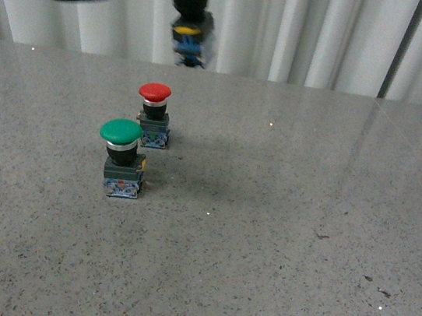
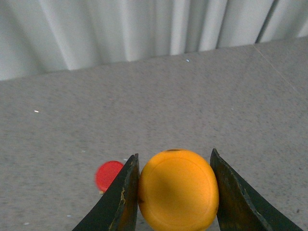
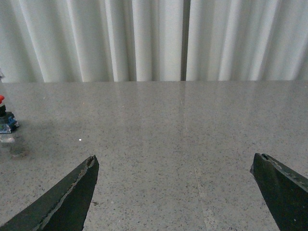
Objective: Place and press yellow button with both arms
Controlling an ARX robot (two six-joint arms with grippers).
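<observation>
Grip of left hand (image 2: pixel 174 154) holds yellow button (image 2: pixel 178 190) above table (image 1: pixel 278 238) — right hand (image 3: pixel 175 158) gapes wide.

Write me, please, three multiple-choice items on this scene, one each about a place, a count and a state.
1. Where is the yellow mushroom-capped push-button?
A) standing on the grey speckled table
B) held in the air between the fingers of the left gripper
C) lying on its side on the table

2. How many push-buttons stand on the table?
A) one
B) three
C) two

3. How are the fingers of the right gripper?
A) wide apart, holding nothing
B) shut on a button
C) shut, empty

Key:
1 B, the left wrist view shows the yellow cap clamped between both fingers.
2 C, only the green-capped push-button and the red-capped push-button stand there.
3 A, bare table shows between them.
</observation>
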